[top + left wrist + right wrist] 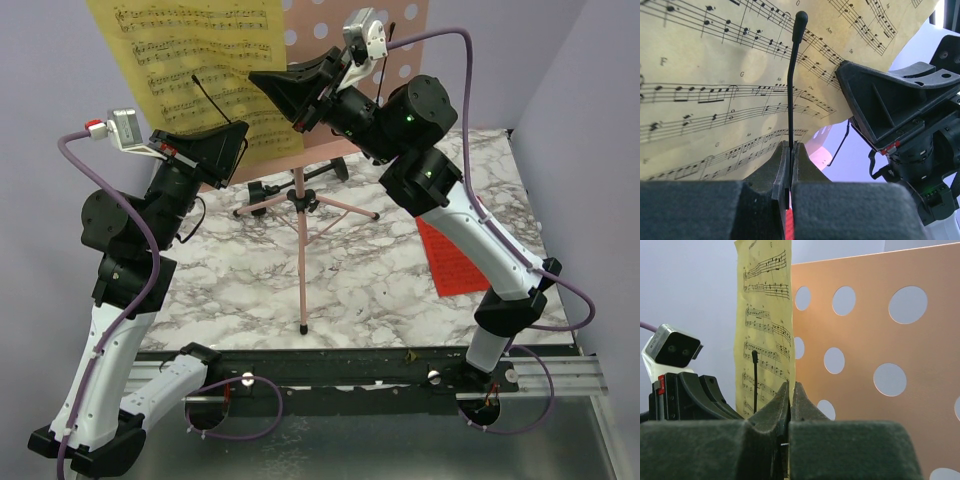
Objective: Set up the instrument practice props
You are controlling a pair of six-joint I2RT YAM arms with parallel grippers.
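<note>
Our right end effector (790,390) pinches the yellow page (765,315) at the pink music stand (880,345), far on the tabletop (350,290). Our left end effector (791,150) is clamped on the black retainer rod (792,85), likely to let the page slip behind.

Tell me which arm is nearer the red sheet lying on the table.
Right. The right arm runs right beside the red sheet, overlapping its corner from above; the left arm stands across the table, on the opposite side.

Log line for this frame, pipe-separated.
left fingers: shut on thin black rod | right fingers: shut on yellow page edge | pink stand: upright | red page: flat on table
</note>
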